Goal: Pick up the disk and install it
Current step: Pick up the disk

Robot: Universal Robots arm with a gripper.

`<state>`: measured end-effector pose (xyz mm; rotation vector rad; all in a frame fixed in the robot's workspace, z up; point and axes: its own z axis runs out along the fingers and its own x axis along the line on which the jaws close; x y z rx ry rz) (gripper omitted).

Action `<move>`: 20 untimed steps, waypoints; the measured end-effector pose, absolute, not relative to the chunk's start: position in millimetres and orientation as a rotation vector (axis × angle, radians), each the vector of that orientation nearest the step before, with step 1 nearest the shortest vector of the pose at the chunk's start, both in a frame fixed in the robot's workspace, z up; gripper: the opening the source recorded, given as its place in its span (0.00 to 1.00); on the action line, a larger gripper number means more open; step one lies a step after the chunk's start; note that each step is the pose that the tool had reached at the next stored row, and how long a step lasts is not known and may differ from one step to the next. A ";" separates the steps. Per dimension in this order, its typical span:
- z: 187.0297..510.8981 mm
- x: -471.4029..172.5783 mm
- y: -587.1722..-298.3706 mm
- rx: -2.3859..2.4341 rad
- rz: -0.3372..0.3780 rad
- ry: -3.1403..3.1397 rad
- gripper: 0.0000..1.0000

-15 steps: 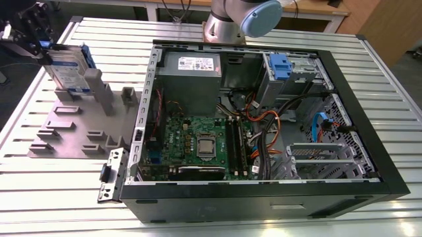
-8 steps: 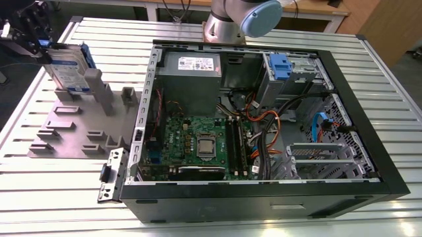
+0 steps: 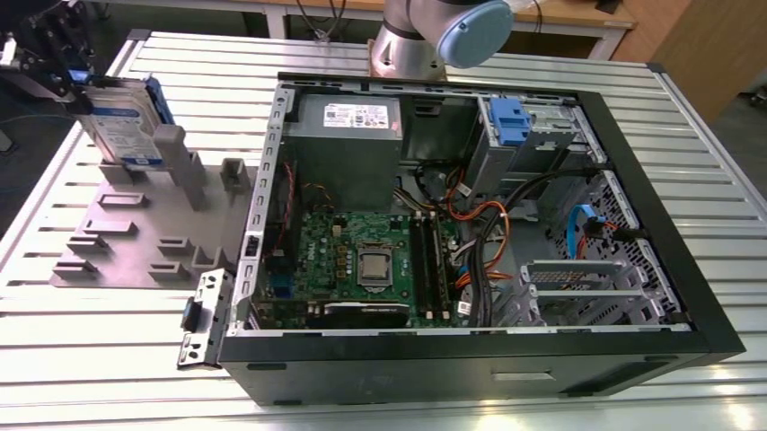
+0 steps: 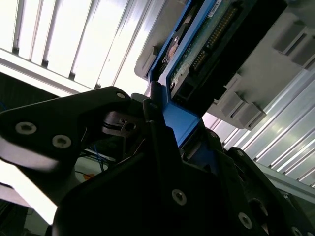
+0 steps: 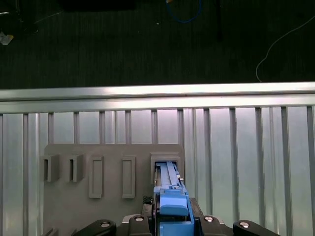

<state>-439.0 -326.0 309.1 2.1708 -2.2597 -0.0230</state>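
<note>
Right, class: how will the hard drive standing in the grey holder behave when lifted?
The hard drive looks like a rigid metal slab, so probably stiff and heavy for its size. It stands on edge in the grey holder, so it could tip if nudged. The gripper clamps its smooth blue plastic frame, which might slip.

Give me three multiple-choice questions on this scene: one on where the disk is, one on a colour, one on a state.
1. Where is the disk?
A. flat on the floor
B. on edge in the grey fixture
C. in a drawer

2. What colour is its carrier frame?
A. red
B. blue
C. green

3. The computer case is:
A. open at the side
B. closed
C. under a cloth

Answers: 1 B, it stands in a fixture slot; 2 B, blue shows in both wrist views; 3 A, the motherboard lies bare.
</note>
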 end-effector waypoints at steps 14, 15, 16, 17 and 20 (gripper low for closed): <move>315.2 -439.0 -326.0 2.171 -0.023 -2.260 0.37; 315.7 -439.0 -326.0 2.171 -0.023 -2.260 0.37; 316.3 -439.0 -326.1 2.171 -0.023 -2.260 0.37; 316.8 -439.0 -326.0 2.171 -0.023 -2.260 0.37; 318.5 -439.0 -326.0 2.171 -0.023 -2.260 0.37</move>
